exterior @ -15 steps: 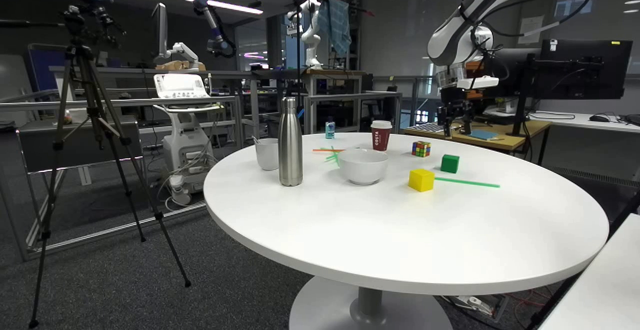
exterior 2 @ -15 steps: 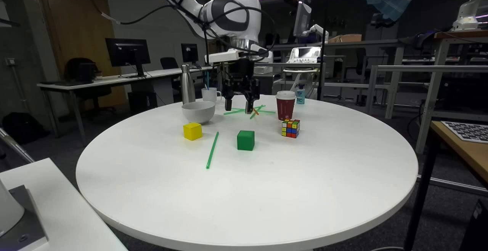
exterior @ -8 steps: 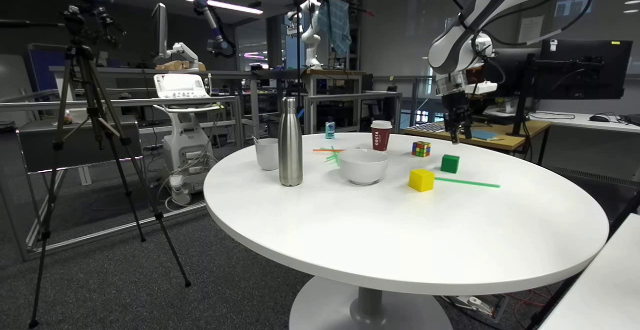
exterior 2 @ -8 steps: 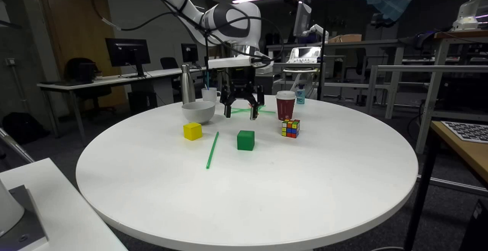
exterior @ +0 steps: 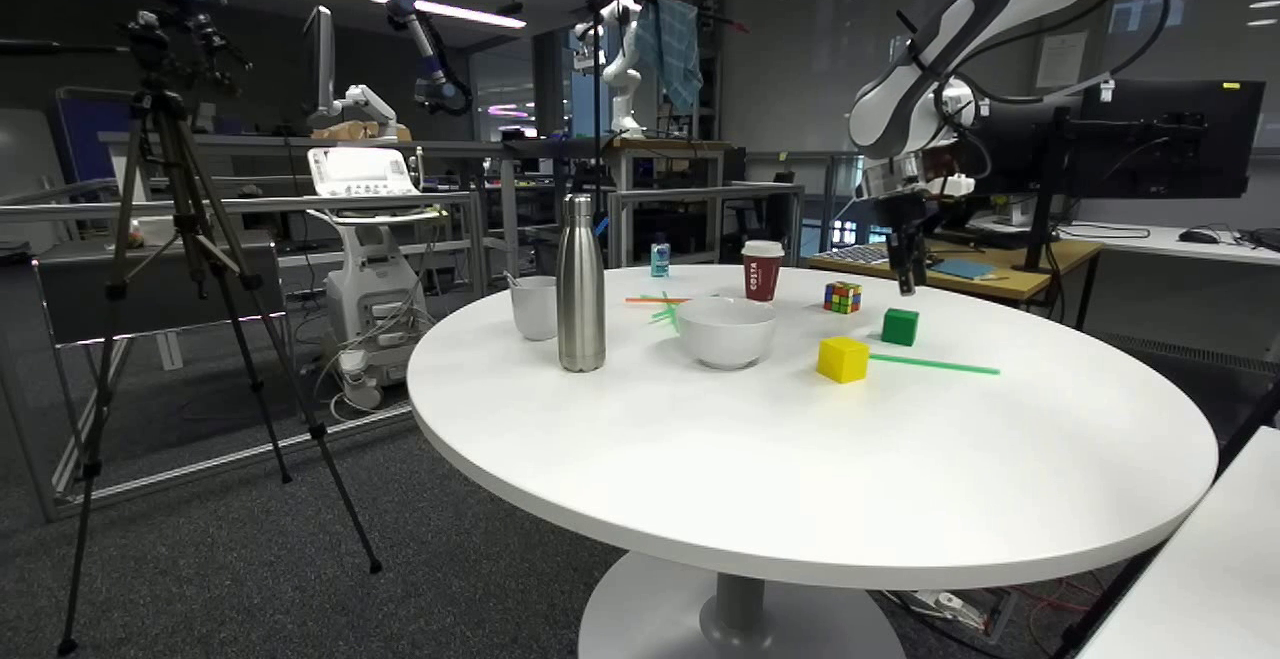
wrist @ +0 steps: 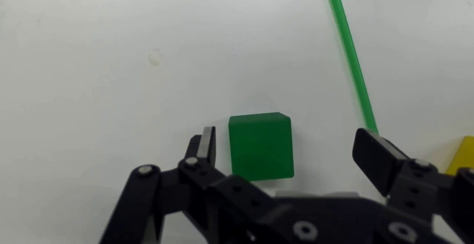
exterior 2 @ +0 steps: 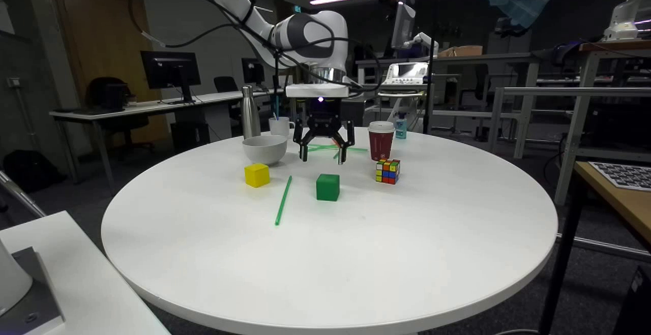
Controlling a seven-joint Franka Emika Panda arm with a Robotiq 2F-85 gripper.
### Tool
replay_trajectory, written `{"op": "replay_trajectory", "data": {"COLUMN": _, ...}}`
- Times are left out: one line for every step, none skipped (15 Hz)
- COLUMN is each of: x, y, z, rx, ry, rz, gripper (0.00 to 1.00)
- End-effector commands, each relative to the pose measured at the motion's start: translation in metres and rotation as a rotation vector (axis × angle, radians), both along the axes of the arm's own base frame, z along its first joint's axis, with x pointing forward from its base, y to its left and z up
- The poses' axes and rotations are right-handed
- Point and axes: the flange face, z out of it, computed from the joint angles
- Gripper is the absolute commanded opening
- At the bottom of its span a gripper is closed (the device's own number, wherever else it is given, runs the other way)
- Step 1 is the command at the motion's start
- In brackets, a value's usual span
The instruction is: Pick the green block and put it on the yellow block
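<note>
In the wrist view the gripper hangs spread, presumably to straddle the green block, which sits lower, on the table (roughly squared up, which should suit pinching); at its three o'clock lies the yellow block, its intended seat.

Pincer spread wide, aimed down, black fingers well apart and roughly level in wrist view. Arm white with dark bands, bent, angled in from above pincer in both exterior views. Wrist directly over pincer; white bar mounted just above pincer.
</note>
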Motion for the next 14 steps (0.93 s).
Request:
{"op": "replay_trajectory", "data": {"x": 0.011, "y": -0.013, "z": -0.010, "rx": 0.027, "ry": -0.014, "rz": 0.068, "gripper": 1.00}}
{"op": "replay_trajectory", "data": {"x": 0.012, "y": -0.016, "z": -0.013, "rx": 0.032, "ry": -0.010, "rz": 0.081, "gripper": 1.00}}
{"op": "replay_trajectory", "data": {"x": 0.013, "y": -0.018, "z": -0.017, "rx": 0.039, "ry": -0.006, "rz": 0.093, "gripper": 1.00}}
{"op": "replay_trajectory", "data": {"x": 0.014, "y": -0.021, "z": -0.020, "rx": 0.044, "ry": -0.001, "rz": 0.105, "gripper": 1.00}}
{"op": "replay_trajectory", "data": {"x": 0.015, "y": -0.022, "z": -0.023, "rx": 0.049, "ry": 0.004, "rz": 0.116, "gripper": 1.00}}
{"op": "replay_trajectory", "data": {"x": 0.016, "y": -0.024, "z": -0.026, "rx": 0.055, "ry": 0.009, "rz": 0.127, "gripper": 1.00}}
{"op": "replay_trajectory", "data": {"x": 0.017, "y": -0.024, "z": -0.029, "rx": 0.060, "ry": 0.015, "rz": 0.134, "gripper": 1.00}}
{"op": "replay_trajectory", "data": {"x": 0.018, "y": -0.023, "z": -0.032, "rx": 0.061, "ry": 0.019, "rz": 0.132, "gripper": 1.00}}
{"op": "replay_trajectory", "data": {"x": 0.019, "y": -0.021, "z": -0.033, "rx": 0.059, "ry": 0.023, "rz": 0.113, "gripper": 1.00}}
{"op": "replay_trajectory", "data": {"x": 0.021, "y": -0.019, "z": -0.035, "rx": 0.053, "ry": 0.025, "rz": 0.097, "gripper": 1.00}}
{"op": "replay_trajectory", "data": {"x": 0.022, "y": -0.018, "z": -0.036, "rx": 0.053, "ry": 0.026, "rz": 0.085, "gripper": 1.00}}
{"op": "replay_trajectory", "data": {"x": 0.023, "y": -0.017, "z": -0.037, "rx": 0.053, "ry": 0.024, "rz": 0.078, "gripper": 1.00}}
{"op": "replay_trajectory", "data": {"x": 0.024, "y": -0.017, "z": -0.037, "rx": 0.053, "ry": 0.023, "rz": 0.073, "gripper": 1.00}}
{"op": "replay_trajectory", "data": {"x": 0.025, "y": -0.016, "z": -0.038, "rx": 0.051, "ry": 0.024, "rz": 0.066, "gripper": 1.00}}
